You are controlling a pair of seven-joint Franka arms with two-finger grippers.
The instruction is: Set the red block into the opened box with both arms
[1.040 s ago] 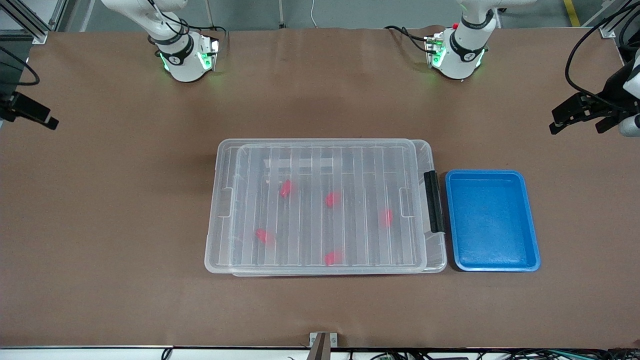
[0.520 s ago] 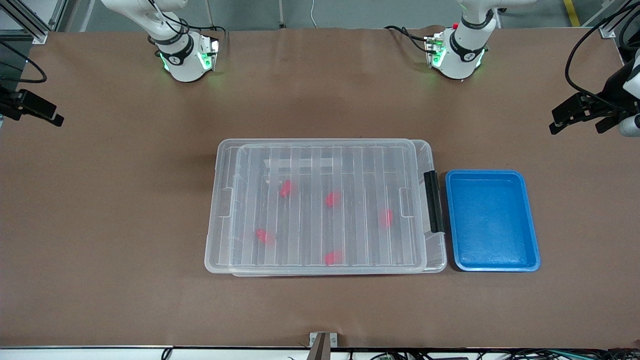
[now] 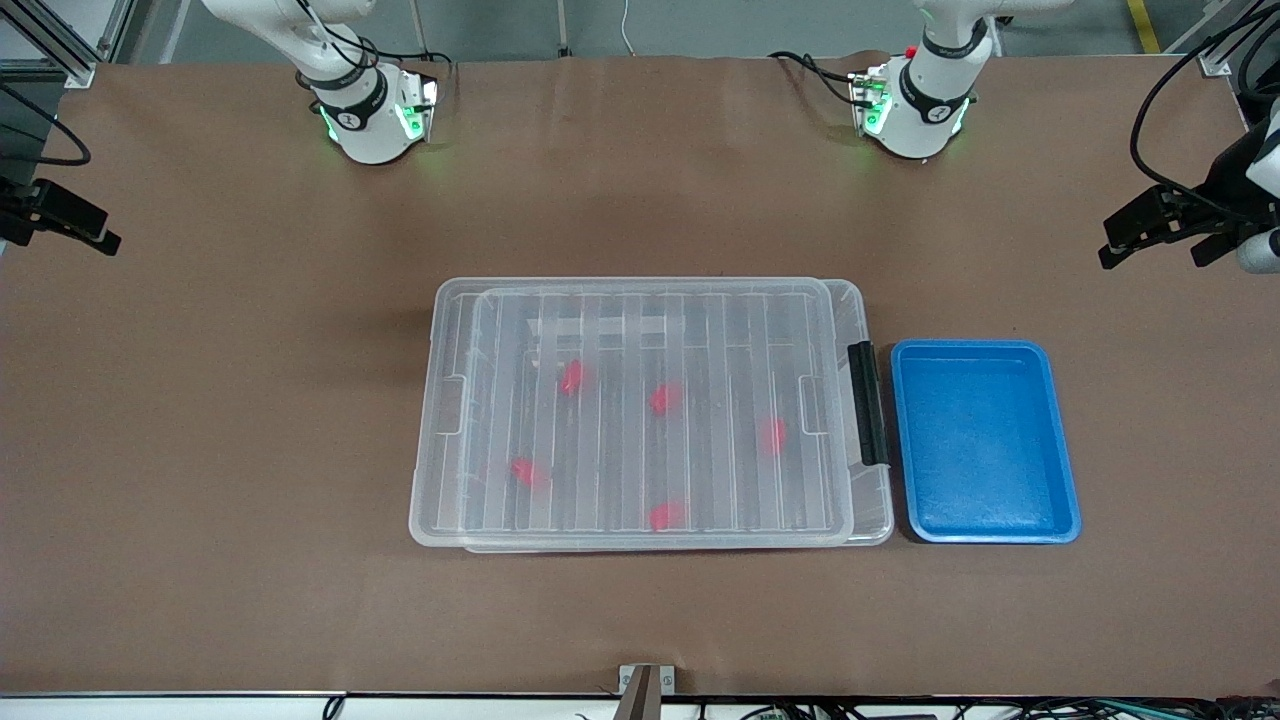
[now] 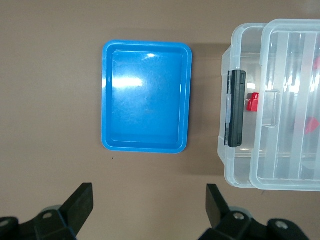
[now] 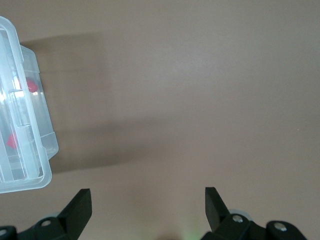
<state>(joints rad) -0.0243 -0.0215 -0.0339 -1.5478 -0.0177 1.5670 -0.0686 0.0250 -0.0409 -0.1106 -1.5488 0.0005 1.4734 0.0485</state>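
Note:
The clear box [image 3: 445, 400] sits mid-table with its ribbed lid [image 3: 700, 340] lying on it, shifted a little toward the right arm's end. Several red blocks show blurred through the lid, one of them a red block [image 3: 664, 398] near the middle. In the left wrist view a red block [image 4: 253, 101] lies in the box [image 4: 235, 165] beside the black handle clip [image 4: 236, 108]. My left gripper [image 3: 1150, 235] [image 4: 148, 200] hangs open and empty over bare table at its end. My right gripper [image 3: 60, 222] [image 5: 148, 202] is open and empty over its end; the box's corner [image 5: 42, 165] shows there.
An empty blue tray [image 3: 1060, 440] [image 4: 107, 100] lies beside the box's clip end, toward the left arm's end. Both arm bases [image 3: 370, 110] [image 3: 915, 105] stand along the table's edge farthest from the front camera. Brown paper covers the table [image 3: 250, 450].
The right gripper wavers slightly over its end of the table. Box, lid, blocks, tray and left gripper stay where they were.

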